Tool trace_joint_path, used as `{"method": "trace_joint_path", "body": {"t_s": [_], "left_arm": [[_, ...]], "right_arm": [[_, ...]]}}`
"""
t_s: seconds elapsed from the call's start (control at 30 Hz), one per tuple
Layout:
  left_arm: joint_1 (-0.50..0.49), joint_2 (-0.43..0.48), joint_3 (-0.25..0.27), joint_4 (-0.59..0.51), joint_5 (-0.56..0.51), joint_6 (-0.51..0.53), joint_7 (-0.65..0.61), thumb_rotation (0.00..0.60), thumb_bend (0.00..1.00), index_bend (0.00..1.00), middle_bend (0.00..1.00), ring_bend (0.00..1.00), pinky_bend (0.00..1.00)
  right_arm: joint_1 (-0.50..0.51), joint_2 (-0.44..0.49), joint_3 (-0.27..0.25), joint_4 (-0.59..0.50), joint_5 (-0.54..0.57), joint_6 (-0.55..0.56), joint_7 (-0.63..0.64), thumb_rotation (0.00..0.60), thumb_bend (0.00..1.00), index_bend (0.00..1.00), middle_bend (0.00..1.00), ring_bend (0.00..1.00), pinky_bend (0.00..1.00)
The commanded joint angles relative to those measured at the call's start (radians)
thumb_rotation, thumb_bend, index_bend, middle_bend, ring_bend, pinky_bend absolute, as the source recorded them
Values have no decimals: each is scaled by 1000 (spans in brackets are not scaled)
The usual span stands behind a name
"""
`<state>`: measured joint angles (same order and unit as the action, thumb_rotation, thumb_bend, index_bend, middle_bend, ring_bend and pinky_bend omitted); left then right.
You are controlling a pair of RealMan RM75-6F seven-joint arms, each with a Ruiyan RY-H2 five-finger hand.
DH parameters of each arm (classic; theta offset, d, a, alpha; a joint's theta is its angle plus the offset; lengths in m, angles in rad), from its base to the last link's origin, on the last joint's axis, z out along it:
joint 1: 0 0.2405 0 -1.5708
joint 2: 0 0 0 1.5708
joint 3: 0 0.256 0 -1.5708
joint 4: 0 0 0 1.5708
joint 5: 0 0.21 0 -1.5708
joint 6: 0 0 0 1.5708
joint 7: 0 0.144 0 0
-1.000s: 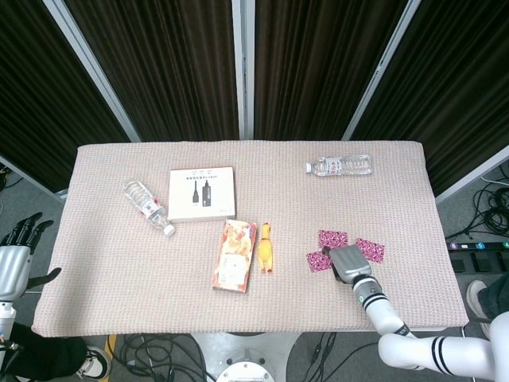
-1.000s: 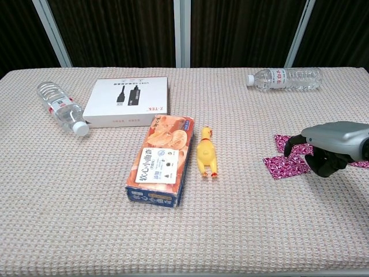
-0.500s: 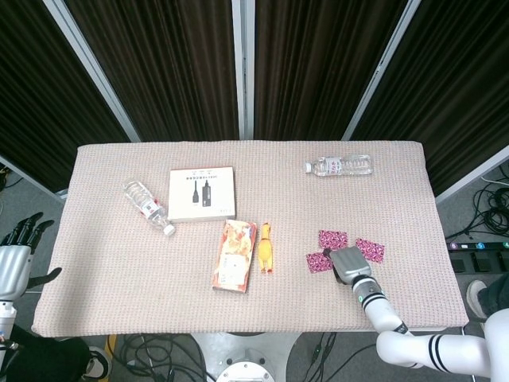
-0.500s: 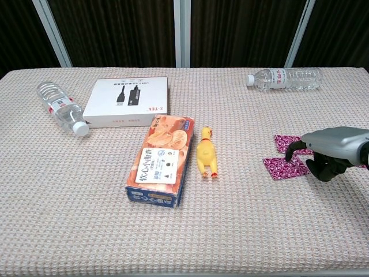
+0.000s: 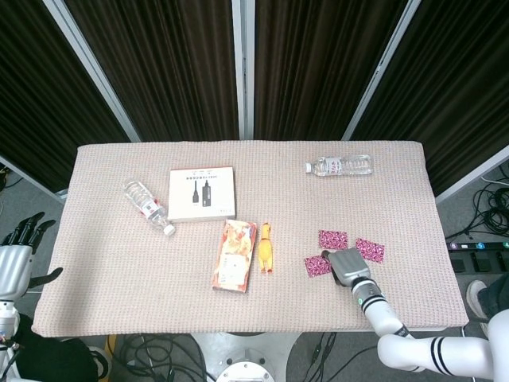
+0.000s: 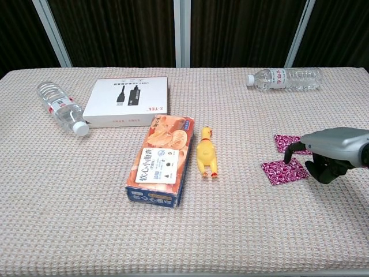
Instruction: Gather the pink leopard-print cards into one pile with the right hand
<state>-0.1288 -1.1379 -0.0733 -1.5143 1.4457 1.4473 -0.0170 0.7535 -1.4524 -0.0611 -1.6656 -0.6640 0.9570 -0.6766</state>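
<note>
The right hand (image 6: 326,156) is low over the table cloth (image 5: 103,239), with its fingers curled downward at the edge of the nearest card (image 6: 283,171). From the chest view the fingertips seem to touch this card's right edge, but I cannot tell if the card is pinched or only pressed. Just behind the hand, toward the far side of the table, lies the second card (image 5: 333,239), and on the hand's outer side, partly hidden in the chest view, lies the third card (image 5: 370,250). The three pink leopard-print cards are near each other but apart, so no pile is made yet. The left hand (image 5: 14,261) hangs beside the table's left edge, fingers apart and holding nothing.

The risk, in my judgement, comes from the thin flat cards on the woven cloth. If the fingers press too hard, the card can bend or catch in the weave; if too light, the fingers slip over it and the card is left where it lies. A push toward the left would send the card further from the other two, toward the yellow rubber chicken (image 6: 206,153)
</note>
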Motion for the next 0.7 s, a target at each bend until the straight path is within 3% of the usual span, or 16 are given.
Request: {"method": "trace_joint_path", "body": {"t_s": [0.03,0.17,0.23,0.3,0.37,0.4,0.7], "left_arm": [[0,0,0,0,-1,0,-1,600,0,217,185,133,302],[1,-1,0,4,-3,-2,-6,600,0,217,185,133,303],[0,-2,-1,6,-4,-3,-8,600,0,217,185,133,302],[1,-3,0,8,-3,-3,-10,600,0,217,185,133,302],[2,-2,1,9,-1,-1,-12,600,0,217,185,133,302],[3,-2,1,9,-1,0,-13,600,0,217,185,133,302],[3,-5,2,23,-8,-6,-22,600,0,217,185,133,302]], "right_arm": [[-3,19,19,-18,-13,28,12,600,712,242,1000,1000,1000],[-16,41,53,-33,-39,79,40,600,661,284,1000,1000,1000],[-18,46,65,-25,-44,103,36,600,508,332,1000,1000,1000],[-18,39,74,2,-43,129,20,600,226,392,1000,1000,1000],[-15,21,86,50,-39,148,2,600,45,427,1000,1000,1000],[-13,13,89,75,-39,150,-6,600,6,436,1000,1000,1000],[8,-36,109,213,0,62,-29,587,0,440,1000,1000,1000]]}}
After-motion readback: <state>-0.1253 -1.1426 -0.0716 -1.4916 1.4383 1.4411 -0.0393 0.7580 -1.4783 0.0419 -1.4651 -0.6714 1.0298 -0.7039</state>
